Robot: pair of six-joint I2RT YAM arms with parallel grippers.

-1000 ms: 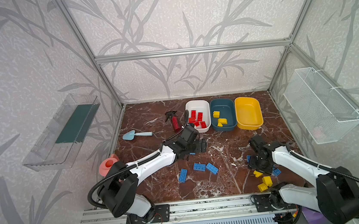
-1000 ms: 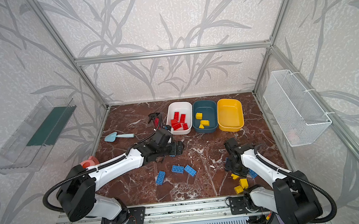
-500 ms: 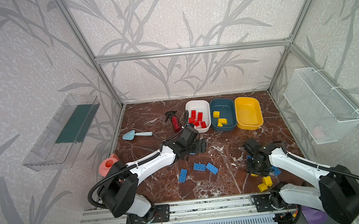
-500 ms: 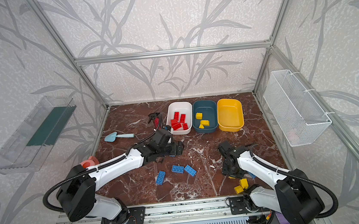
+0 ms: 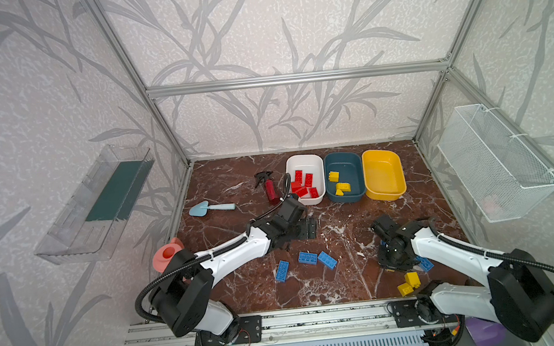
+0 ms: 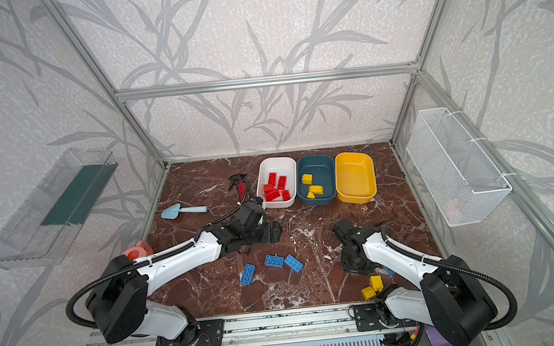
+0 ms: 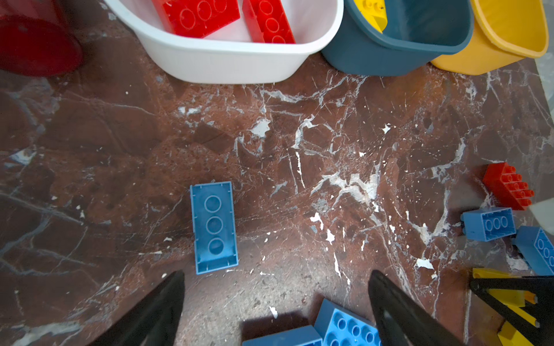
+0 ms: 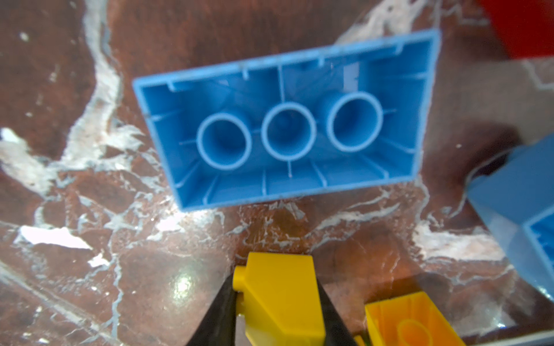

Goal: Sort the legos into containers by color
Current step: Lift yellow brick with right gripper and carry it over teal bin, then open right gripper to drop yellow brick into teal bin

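Reddish-brown marble tabletop [image 5: 235, 184] carried three shallow plastic tubs along its back edge. The white tub [image 5: 317, 169] held red studded bricks [image 5: 304, 186], the dark teal tub [image 5: 350, 169] held yellow studded bricks [image 5: 339, 186], and the yellow tub [image 5: 383, 174] stood beside it. I had my right gripper [image 8: 275, 284] clamped on a small yellow plastic brick [image 8: 281, 308] near the front right. My left gripper [image 7: 275, 274] hung mid-table with its jaws wide apart, an upturned blue brick [image 7: 214, 226] just ahead of its fingertips.

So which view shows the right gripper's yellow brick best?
Right wrist view: yellow brick close up in the right gripper. In both top views that gripper mostly hides it; left wrist catches it at its edge.
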